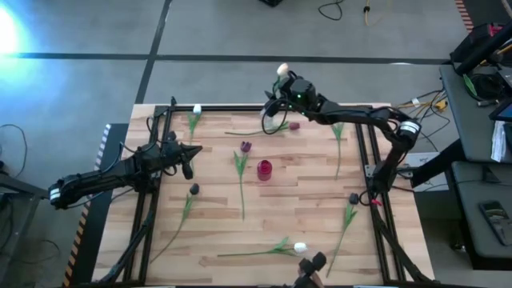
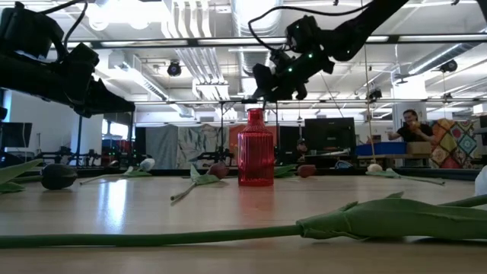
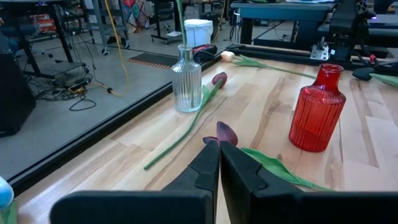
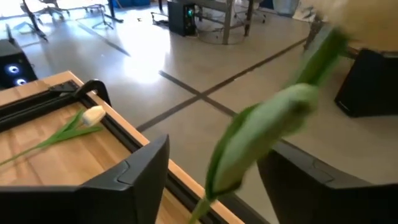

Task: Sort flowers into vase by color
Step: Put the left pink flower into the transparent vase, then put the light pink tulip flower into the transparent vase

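My right gripper (image 1: pixel 286 86) hangs open over the table's far edge. A cream-headed tulip (image 1: pixel 282 70) stands between its spread fingers (image 4: pixel 140 174), with stem and leaf (image 4: pixel 261 137) blurred. Whether the stem touches a finger does not show. In the left wrist view a green stem (image 3: pixel 180 15) rises from a clear ribbed vase (image 3: pixel 186 78). The red vase (image 1: pixel 264 169) stands mid-table. My left gripper (image 3: pixel 219 165) is shut and held above the table's left part, pointing at a dark purple tulip (image 3: pixel 227 132). Other tulips lie flat on the wood: white (image 1: pixel 198 109), maroon (image 1: pixel 294 126), white (image 1: pixel 300 248).
Black frame rails (image 1: pixel 160 128) run along the table's edges. More tulips lie at the left (image 1: pixel 194 189) and the right (image 1: pixel 354 198), and one long stem (image 2: pixel 228 232) crosses the near side. A person (image 2: pixel 411 122) sits in the room beyond the table.
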`<action>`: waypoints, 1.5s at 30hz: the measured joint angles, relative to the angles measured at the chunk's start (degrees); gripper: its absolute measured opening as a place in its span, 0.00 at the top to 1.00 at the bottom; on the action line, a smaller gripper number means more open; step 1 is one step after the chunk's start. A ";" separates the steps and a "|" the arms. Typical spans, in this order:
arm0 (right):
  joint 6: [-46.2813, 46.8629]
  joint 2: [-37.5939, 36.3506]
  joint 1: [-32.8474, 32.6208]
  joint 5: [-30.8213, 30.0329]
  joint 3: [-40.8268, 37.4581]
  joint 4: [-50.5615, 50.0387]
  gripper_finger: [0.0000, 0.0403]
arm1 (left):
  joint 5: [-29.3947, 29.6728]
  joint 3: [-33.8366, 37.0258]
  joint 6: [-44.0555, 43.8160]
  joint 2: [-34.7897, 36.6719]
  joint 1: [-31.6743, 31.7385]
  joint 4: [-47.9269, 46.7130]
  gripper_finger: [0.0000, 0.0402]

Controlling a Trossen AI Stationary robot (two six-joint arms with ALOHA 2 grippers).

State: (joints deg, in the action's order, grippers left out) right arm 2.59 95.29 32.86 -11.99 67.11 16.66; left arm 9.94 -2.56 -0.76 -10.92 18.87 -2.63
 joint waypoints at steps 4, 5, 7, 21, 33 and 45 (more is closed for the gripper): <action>0.60 -1.52 0.02 -0.18 0.00 -2.81 0.34 | 0.02 0.00 0.01 0.02 0.01 0.00 1.00; 0.61 -1.87 0.02 -0.22 0.00 -3.36 0.32 | 0.00 0.00 0.01 0.02 0.02 0.00 1.00; 0.61 -2.57 0.02 -0.26 0.00 -3.90 0.29 | 0.02 0.01 0.00 0.02 0.00 0.00 1.00; -0.87 -10.75 -0.09 -1.59 0.00 -17.33 0.26 | 0.02 0.01 -0.01 0.01 0.01 0.00 1.00; -1.96 -19.71 -5.13 -1.67 0.00 -33.76 0.25 | 0.02 0.02 -0.01 0.02 0.00 0.00 1.00; 11.37 -21.58 -12.20 -1.56 -0.59 -57.14 0.56 | 0.02 0.01 0.01 0.01 0.01 0.00 1.00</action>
State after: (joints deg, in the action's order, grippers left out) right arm 13.96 73.71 20.66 -13.54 66.52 -40.47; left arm 9.96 -2.56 -0.75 -10.91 18.88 -2.63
